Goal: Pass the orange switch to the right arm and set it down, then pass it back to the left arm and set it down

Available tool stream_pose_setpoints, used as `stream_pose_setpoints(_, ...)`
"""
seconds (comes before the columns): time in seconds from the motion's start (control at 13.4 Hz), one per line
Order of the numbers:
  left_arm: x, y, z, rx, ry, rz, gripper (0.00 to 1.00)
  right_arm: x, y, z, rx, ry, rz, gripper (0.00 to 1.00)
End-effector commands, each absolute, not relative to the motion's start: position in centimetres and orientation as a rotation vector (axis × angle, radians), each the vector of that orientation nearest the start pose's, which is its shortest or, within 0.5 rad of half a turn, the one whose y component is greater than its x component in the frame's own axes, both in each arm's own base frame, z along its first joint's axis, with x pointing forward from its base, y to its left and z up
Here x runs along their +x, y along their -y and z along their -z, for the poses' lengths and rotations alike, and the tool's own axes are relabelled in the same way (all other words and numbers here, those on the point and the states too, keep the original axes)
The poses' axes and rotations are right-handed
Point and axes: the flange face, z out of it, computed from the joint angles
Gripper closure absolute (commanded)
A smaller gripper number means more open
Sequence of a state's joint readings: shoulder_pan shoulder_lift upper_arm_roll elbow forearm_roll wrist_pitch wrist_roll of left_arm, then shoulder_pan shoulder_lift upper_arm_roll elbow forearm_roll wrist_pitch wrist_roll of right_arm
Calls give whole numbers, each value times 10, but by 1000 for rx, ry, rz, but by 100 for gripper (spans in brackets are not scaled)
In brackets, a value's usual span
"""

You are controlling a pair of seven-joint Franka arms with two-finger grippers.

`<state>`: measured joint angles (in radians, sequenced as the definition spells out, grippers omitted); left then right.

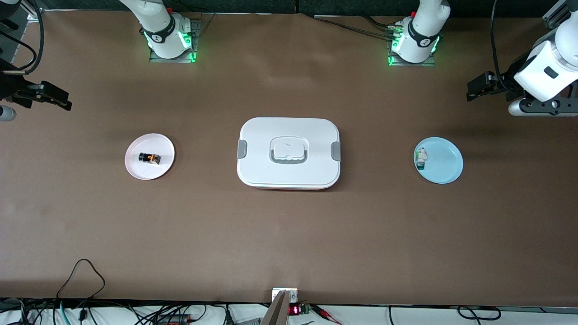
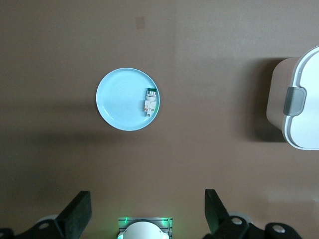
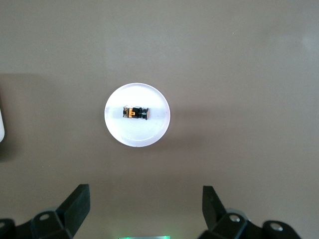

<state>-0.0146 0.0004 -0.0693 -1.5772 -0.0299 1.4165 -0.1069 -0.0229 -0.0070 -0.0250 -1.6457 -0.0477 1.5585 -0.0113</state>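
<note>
The orange switch (image 1: 149, 158) lies on its side on a small pinkish-white plate (image 1: 135, 168), toward the right arm's end of the table. In the right wrist view the switch (image 3: 136, 112) lies on the plate (image 3: 137, 135) well clear of my right gripper (image 3: 144, 195), which is open and empty. That gripper (image 1: 63, 100) hangs high over the table's edge at its own end. The white box (image 1: 289, 174) sits at the table's middle, lid closed. My left gripper (image 1: 472, 90) hangs over the left arm's end, open (image 2: 147, 199) with nothing in it.
A light blue plate (image 1: 445, 169) toward the left arm's end holds a small white-and-green part (image 1: 421, 158); both show in the left wrist view, the plate (image 2: 119, 99) and the part (image 2: 150, 101), with the box's corner (image 2: 304, 124) beside them. Cables run along the table's near edge.
</note>
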Motion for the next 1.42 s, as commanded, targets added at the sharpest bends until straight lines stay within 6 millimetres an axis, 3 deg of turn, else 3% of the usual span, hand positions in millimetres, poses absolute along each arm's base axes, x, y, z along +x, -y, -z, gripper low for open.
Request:
stream_pose_setpoints(0.0,537,48,-615,-3138,4,-255,0,546,28,-599,-3173,-58,-135,0)
stream_pose_setpoints(0.45,537,48,-615,-3138,4,-255,0,550,27,-593,-3172,-55,-152,0)
stream_pose_setpoints(0.74,537,48,-615,-3138,4,-255,0,561,29,-558,-3163,-41,-271,0)
stream_pose_setpoints(1.04,537,48,-615,-3137,4,-257,0,567,30,-544,-3157,-46,-300,0)
stream_pose_setpoints(1.34,537,48,-615,-3137,4,-257,0,590,22,-502,-3105,-63,-336,0)
